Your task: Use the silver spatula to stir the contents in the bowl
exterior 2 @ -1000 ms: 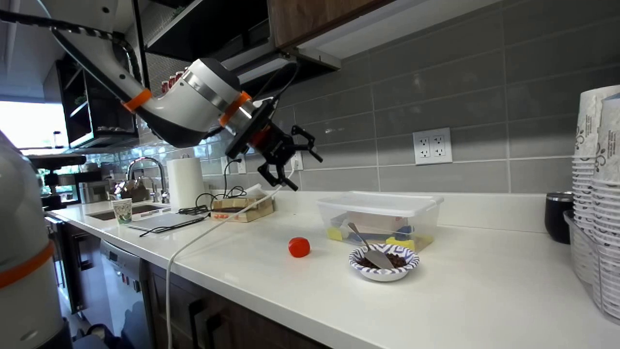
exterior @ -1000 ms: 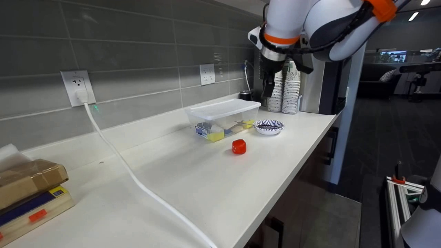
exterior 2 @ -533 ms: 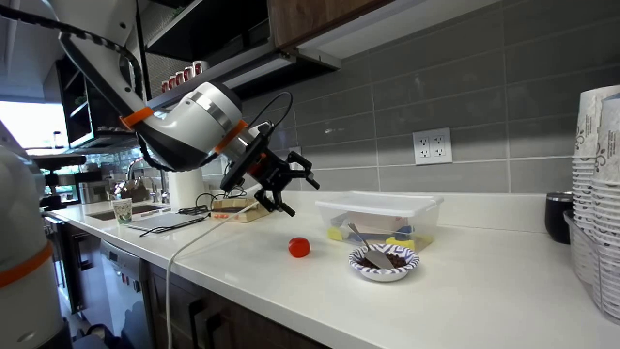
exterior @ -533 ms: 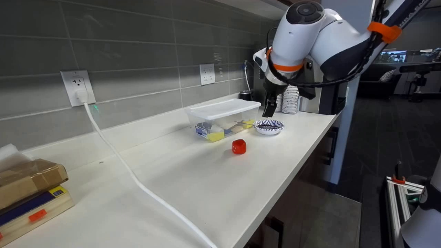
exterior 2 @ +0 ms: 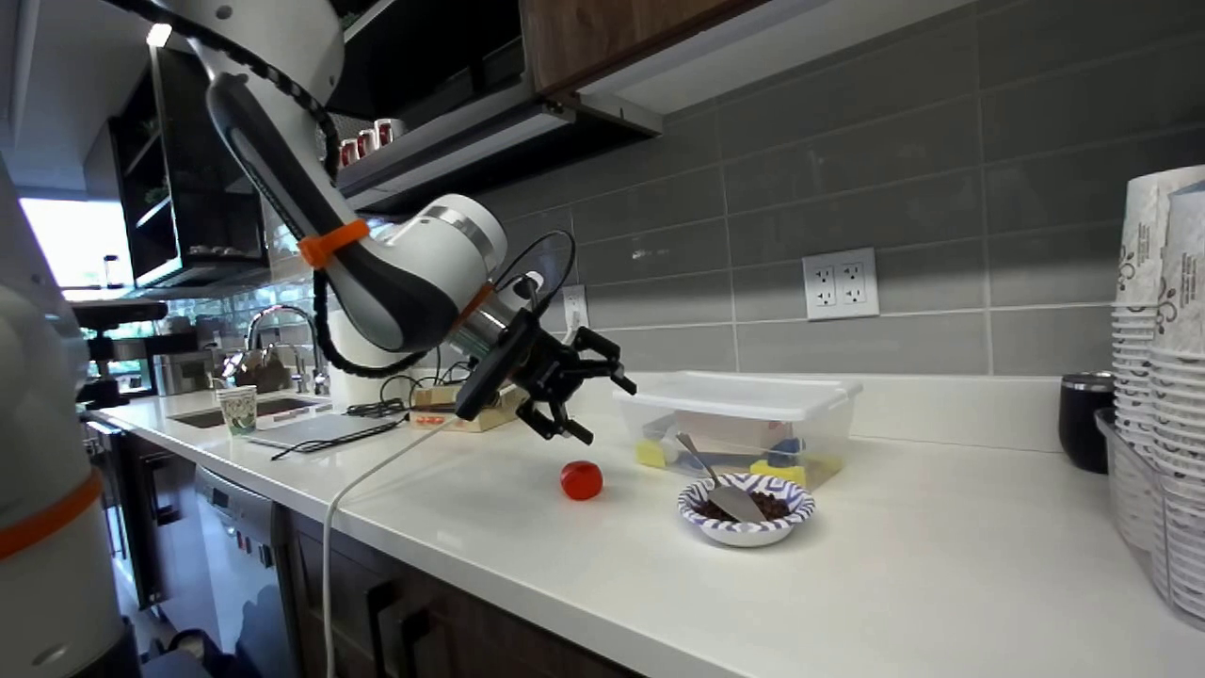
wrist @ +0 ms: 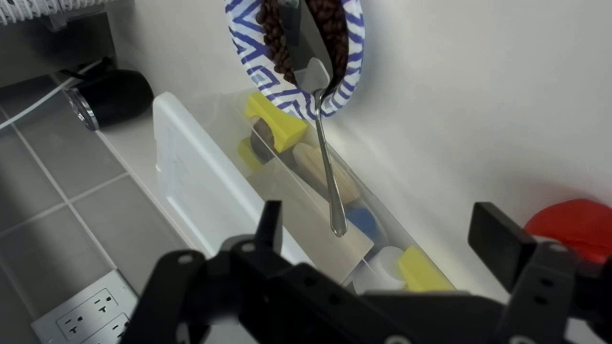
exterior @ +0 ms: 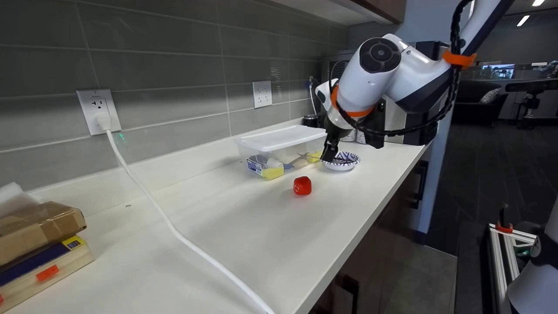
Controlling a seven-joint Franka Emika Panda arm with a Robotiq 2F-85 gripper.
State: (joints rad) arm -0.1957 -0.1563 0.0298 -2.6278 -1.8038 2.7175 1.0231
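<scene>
While the tool gapes wide, empty, a lidded container and red object sit near the bowl.

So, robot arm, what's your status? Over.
Gripper open, holding nothing. Silver spatula resting in bowl, handle sticking out. Plastic container close by handle, possibly tight.

Shiny metal spatula, smooth plastic container

Glossy white flat countertop: clear white-lidded rectangular plastic container is parked toward the back. White round shallow bowl with blue zigzag pattern is set just beside it; small rounded red object is placed near both. Black cylindrical tumbler is stood at the back, well apart.
</scene>
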